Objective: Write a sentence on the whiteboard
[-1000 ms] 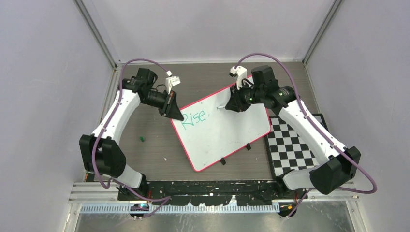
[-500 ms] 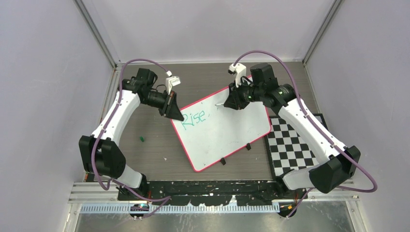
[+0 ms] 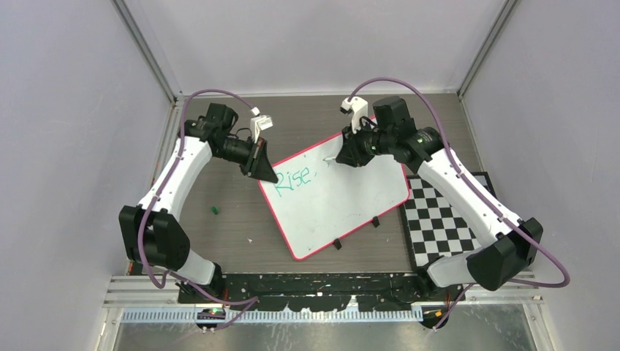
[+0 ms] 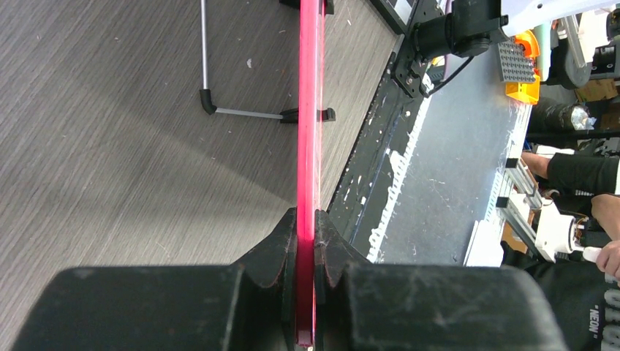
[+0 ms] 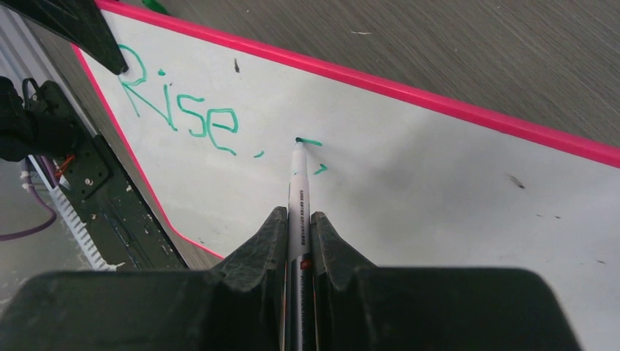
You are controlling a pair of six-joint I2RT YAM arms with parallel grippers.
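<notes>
The whiteboard (image 3: 343,201) lies tilted in the middle of the table, white with a pink-red rim (image 4: 308,110). My left gripper (image 3: 265,172) is shut on its left corner, the rim pinched between the jaws (image 4: 307,227). The sentence (image 3: 294,179) reads "Rise," in teal-green (image 5: 183,110), with a fresh short stroke (image 5: 311,142) to its right. My right gripper (image 3: 349,158) is shut on a white marker (image 5: 298,197). The marker's green tip (image 5: 298,141) touches the board at that stroke.
A black-and-white checkerboard mat (image 3: 446,219) lies right of the board, under the right arm. A small green cap (image 3: 215,210) lies on the wood table to the left. Black clips (image 3: 338,243) line the board's near edge. The table's front rail (image 3: 292,285) runs along the bottom.
My right gripper and marker have shifted slightly left and away along the board's far edge. The left arm and the board have not moved.
</notes>
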